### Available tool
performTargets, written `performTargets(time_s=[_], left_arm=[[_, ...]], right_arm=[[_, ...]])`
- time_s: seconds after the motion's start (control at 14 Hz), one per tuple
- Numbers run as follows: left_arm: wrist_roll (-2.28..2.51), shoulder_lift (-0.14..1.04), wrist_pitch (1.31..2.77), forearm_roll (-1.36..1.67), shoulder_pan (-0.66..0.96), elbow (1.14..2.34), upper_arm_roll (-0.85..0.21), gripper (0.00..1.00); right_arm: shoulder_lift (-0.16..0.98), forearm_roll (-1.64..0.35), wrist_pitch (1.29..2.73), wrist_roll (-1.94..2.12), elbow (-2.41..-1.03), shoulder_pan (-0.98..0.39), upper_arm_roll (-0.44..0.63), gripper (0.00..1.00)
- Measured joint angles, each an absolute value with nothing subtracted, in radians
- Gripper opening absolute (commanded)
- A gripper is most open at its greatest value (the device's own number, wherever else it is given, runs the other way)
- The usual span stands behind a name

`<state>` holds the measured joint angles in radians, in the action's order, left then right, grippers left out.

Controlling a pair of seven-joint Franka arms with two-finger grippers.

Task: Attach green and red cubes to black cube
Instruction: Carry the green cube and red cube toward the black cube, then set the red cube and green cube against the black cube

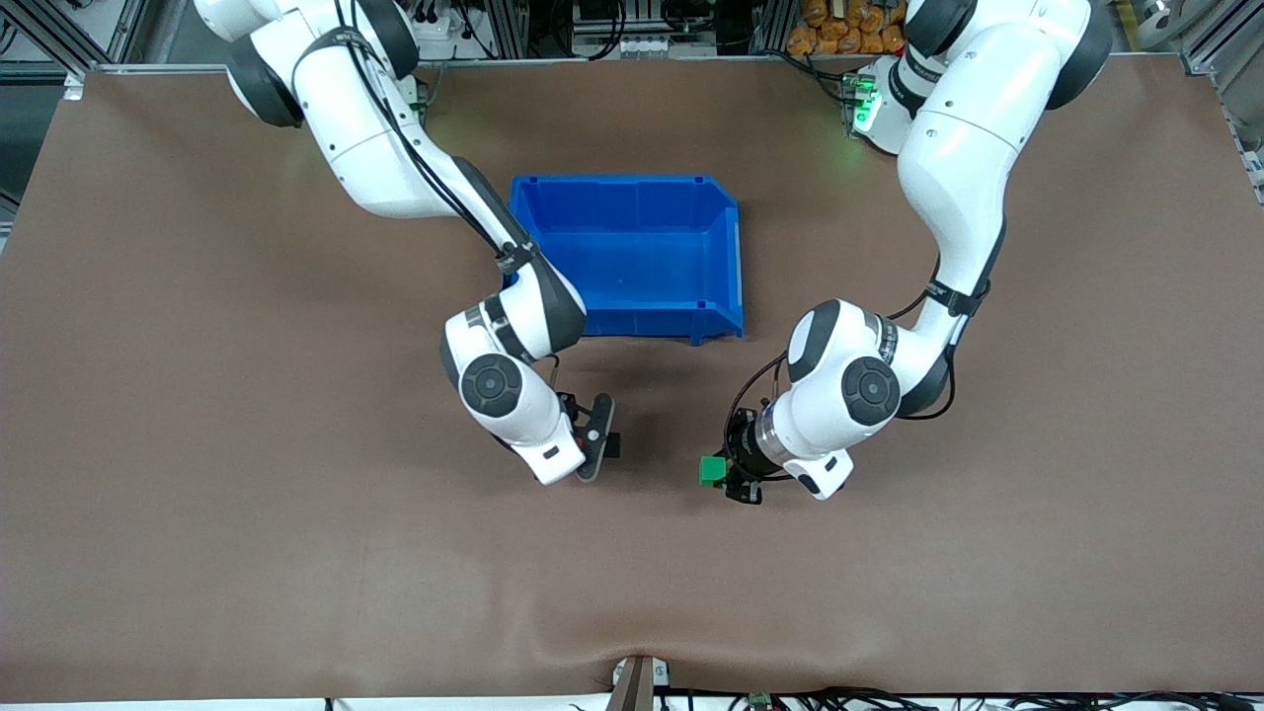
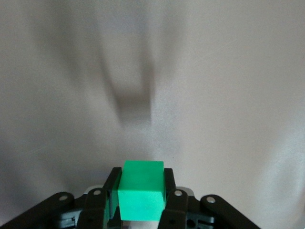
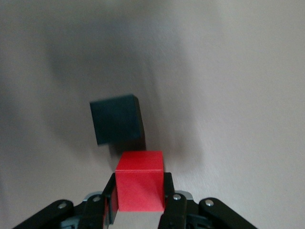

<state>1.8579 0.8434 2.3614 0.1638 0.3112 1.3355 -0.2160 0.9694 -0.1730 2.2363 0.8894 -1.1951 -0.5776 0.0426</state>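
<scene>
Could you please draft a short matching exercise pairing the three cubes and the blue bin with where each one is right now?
Things:
1. green cube
2. red cube
3. black cube
4. blue bin

Places:
A. resting on the table, below the right gripper
B. clamped in the left gripper
C. on the table between the two arms, nearer their bases
D. clamped in the right gripper

Pairs: 1-B, 2-D, 3-A, 4-C

bin mid-table, black cube on table nearer the camera than it
</scene>
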Motion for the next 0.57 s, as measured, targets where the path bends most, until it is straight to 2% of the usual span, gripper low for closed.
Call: performTargets(time_s=[0.07, 0.14, 0.21, 0.57], left_arm=[[1.858, 0.843, 2.361, 0.164, 0.311, 1.335, -0.216, 0.00], [1.858, 0.843, 2.361, 0.164, 0.311, 1.335, -0.216, 0.00], [1.858, 0.843, 2.361, 0.164, 0.311, 1.335, -0.216, 0.00], [1.858, 0.843, 2.361, 0.164, 0.312, 1.335, -0.216, 0.00]], right_arm=[[0.978, -0.173, 2.237, 0.886, -1.186, -0.584, 0.045, 0.07], [0.981, -0.172, 2.237, 0.879, -1.180, -0.589, 0.048, 0.26], [0.983, -0.172, 2.237, 0.873, -1.177, -0.590, 0.049, 0.99], [0.994, -0.137, 2.236, 0.767, -1.176, -0.618, 0.050, 1.00]])
